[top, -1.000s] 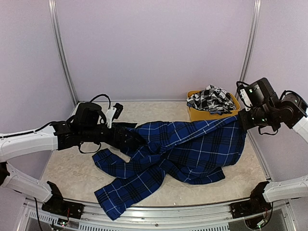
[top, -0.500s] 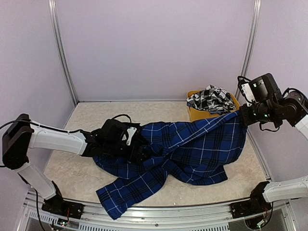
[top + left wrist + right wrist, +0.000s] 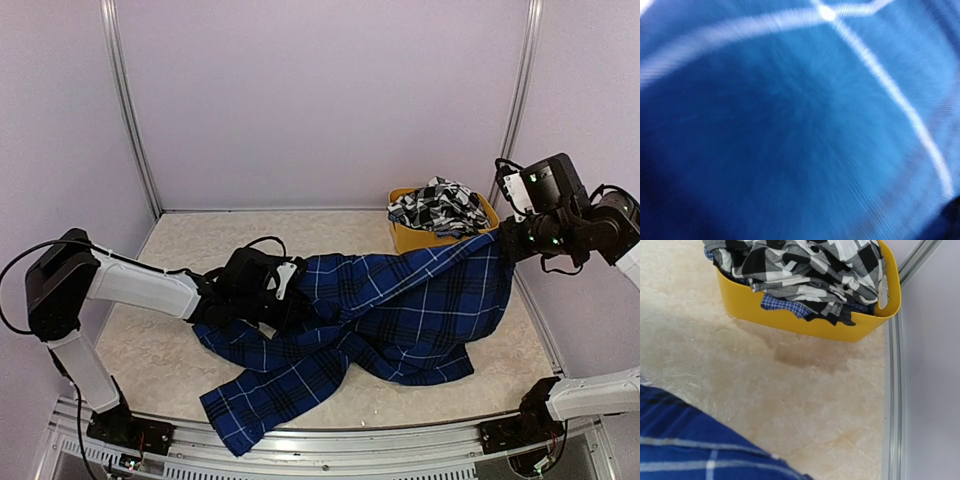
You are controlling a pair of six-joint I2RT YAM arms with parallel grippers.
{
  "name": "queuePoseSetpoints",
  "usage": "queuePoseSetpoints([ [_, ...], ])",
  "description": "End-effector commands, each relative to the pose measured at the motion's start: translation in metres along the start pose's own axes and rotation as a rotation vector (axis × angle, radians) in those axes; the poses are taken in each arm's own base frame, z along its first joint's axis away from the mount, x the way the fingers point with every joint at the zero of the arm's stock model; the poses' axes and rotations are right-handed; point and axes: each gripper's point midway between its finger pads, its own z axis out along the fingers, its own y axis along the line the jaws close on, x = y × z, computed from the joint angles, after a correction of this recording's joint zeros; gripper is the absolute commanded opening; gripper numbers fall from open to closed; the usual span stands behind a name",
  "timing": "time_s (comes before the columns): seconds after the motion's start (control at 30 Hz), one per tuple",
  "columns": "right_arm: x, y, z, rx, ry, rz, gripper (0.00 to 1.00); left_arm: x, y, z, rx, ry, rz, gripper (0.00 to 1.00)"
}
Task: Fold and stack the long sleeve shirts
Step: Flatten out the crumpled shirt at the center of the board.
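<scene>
Pale mottled table (image 3: 140, 350) between lilac walls carries everything. At left, our left arm reaches low and nearly flat across it. Its left claw (image 3: 295, 302) is buried in the bunched left end of the blue shirt (image 3: 400, 300). The wrist view shows only blurred blue cloth, so we cannot tell whether the claw is open or clamped. The shirt lies crumpled mid-table, one sleeve trailing toward the near edge. Behind it, the checked shirt (image 3: 440, 207) sits heaped in the yellow tub (image 3: 412, 240). At right, our right claw (image 3: 503, 243) hangs high, wrist bent down. The shirt's edge drapes from it, so we judge it pinched there. We judge spreading to be the step: draw both ends apart evenly and low until the cloth lies flat.
</scene>
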Motion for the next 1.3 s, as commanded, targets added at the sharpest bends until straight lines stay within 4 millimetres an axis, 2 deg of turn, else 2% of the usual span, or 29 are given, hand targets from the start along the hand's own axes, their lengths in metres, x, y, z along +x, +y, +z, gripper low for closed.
queuePoseSetpoints([
  [0.0, 0.000, -0.004, 0.000, 0.008, -0.011, 0.006, 0.00, -0.036, -0.007, -0.047, -0.040, -0.110, 0.020, 0.00],
  [0.03, 0.000, -0.005, 0.000, 0.010, -0.010, 0.005, 0.00, -0.042, -0.007, -0.057, -0.064, -0.122, 0.026, 0.00],
  [0.17, -0.005, -0.006, -0.003, 0.011, -0.027, 0.001, 0.00, -0.080, -0.011, -0.124, -0.110, -0.242, 0.039, 0.00],
  [0.23, -0.008, -0.005, -0.004, 0.004, -0.039, 0.003, 0.00, -0.089, -0.006, -0.147, -0.126, -0.287, 0.030, 0.00],
  [0.3, -0.008, -0.002, -0.003, -0.008, -0.039, 0.000, 0.00, -0.089, -0.004, -0.158, -0.108, -0.312, 0.013, 0.00],
  [0.37, -0.009, 0.001, -0.001, -0.020, -0.040, -0.003, 0.00, -0.078, -0.006, -0.152, -0.080, -0.271, 0.012, 0.12],
  [0.47, -0.008, 0.004, 0.003, -0.026, -0.034, -0.006, 0.00, -0.053, -0.009, -0.121, -0.072, -0.182, 0.023, 0.32],
  [0.57, -0.008, 0.005, 0.004, -0.028, -0.035, -0.008, 0.00, -0.029, -0.028, -0.089, -0.035, -0.123, 0.069, 0.42],
  [0.67, -0.007, 0.006, 0.006, -0.030, -0.029, -0.010, 0.00, -0.005, -0.042, -0.061, -0.032, -0.044, 0.104, 0.46],
  [0.77, -0.004, 0.004, 0.007, -0.020, -0.024, -0.015, 0.00, 0.026, -0.060, -0.039, -0.003, 0.046, 0.135, 0.45],
  [0.87, -0.004, 0.002, 0.007, -0.010, -0.023, -0.018, 0.00, 0.048, -0.093, -0.033, 0.068, 0.073, 0.175, 0.40],
  [0.97, -0.003, 0.001, 0.007, -0.009, -0.024, -0.018, 0.00, 0.075, -0.116, -0.032, 0.130, 0.112, 0.185, 0.38],
  [1.07, -0.001, 0.004, 0.010, -0.017, -0.020, -0.019, 0.00, 0.101, -0.127, -0.024, 0.153, 0.169, 0.192, 0.37],
  [1.17, 0.003, 0.005, 0.016, -0.017, -0.009, -0.023, 0.00, 0.121, -0.126, -0.015, 0.129, 0.230, 0.218, 0.39],
  [1.27, 0.004, 0.005, 0.017, -0.011, -0.004, -0.033, 0.00, 0.118, -0.116, -0.021, 0.076, 0.215, 0.239, 0.45],
])
